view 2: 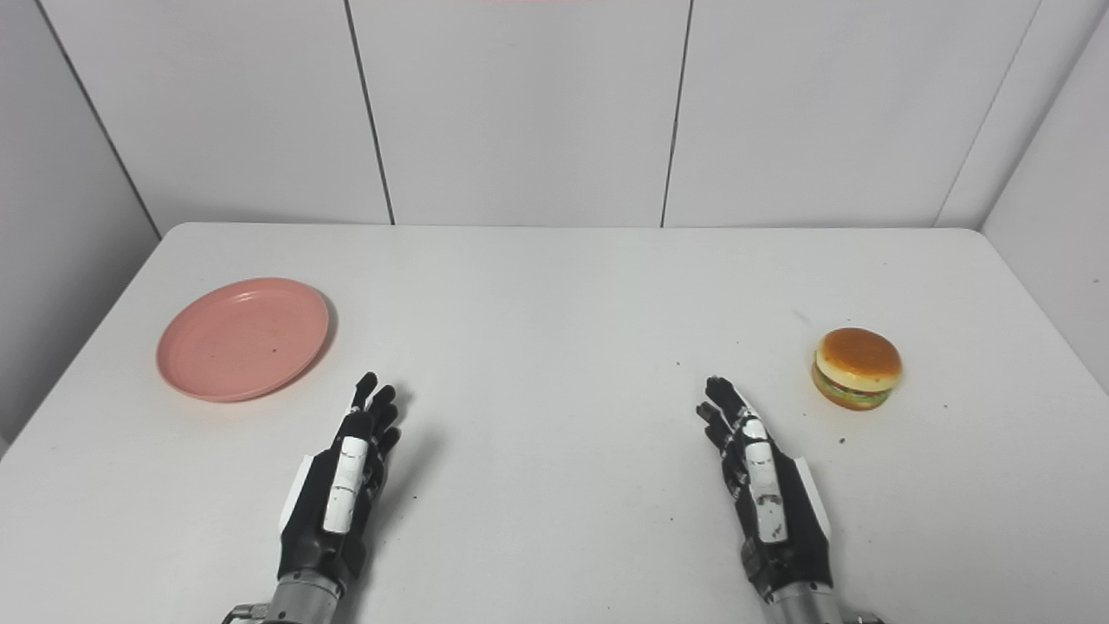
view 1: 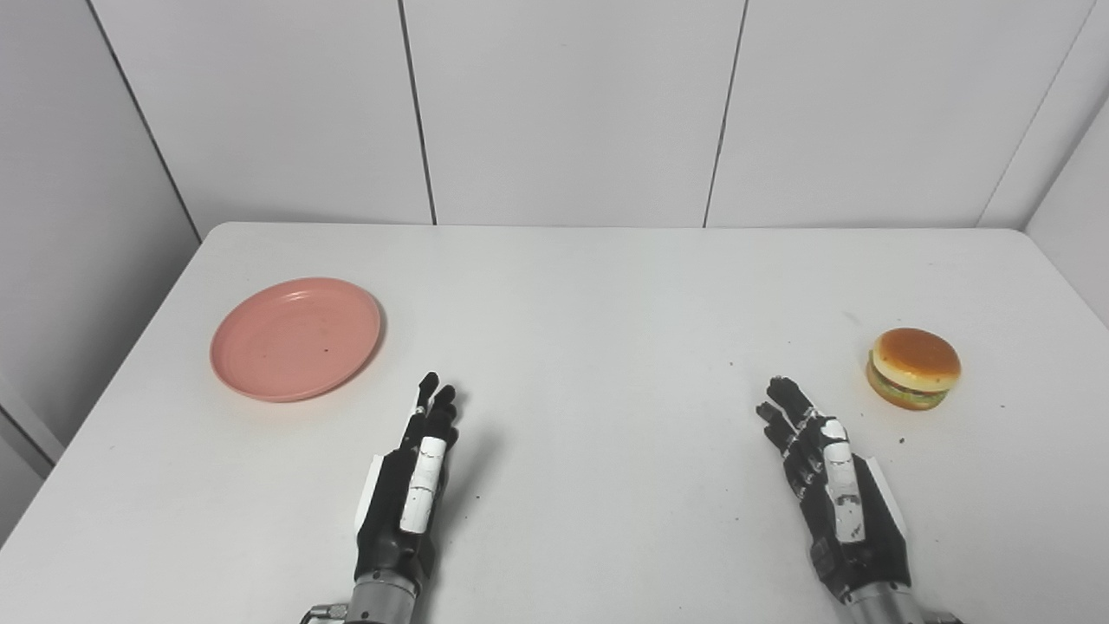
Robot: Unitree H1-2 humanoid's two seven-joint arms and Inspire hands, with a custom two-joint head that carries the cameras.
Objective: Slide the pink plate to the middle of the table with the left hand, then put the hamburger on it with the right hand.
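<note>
White worktop point(view 1: 572, 295), walls behind and at both sides. Pink plate point(view 1: 295, 338) lies flat near the left edge, about midway between the near and far edges, empty, with a few dark specks on its face. Hamburger point(view 1: 914, 368) sits upright near the right edge, at about the same depth as the plate, bun on top, green and brown layers showing at its side.

Left hand point(view 1: 414, 485) is over the worktop near the near edge, left of centre, fingers point(view 1: 433, 403) stretched forward and held close together, holding nothing. It lies just short of the plate and to its right, not touching it.

Right hand point(view 1: 832, 485) is near the near edge, right of centre, fingers point(view 1: 784, 403) extended and slightly spread, empty. Hamburger sits beyond and to its right, apart from it.

Small dark crumbs are scattered on the worktop around the right hand.
</note>
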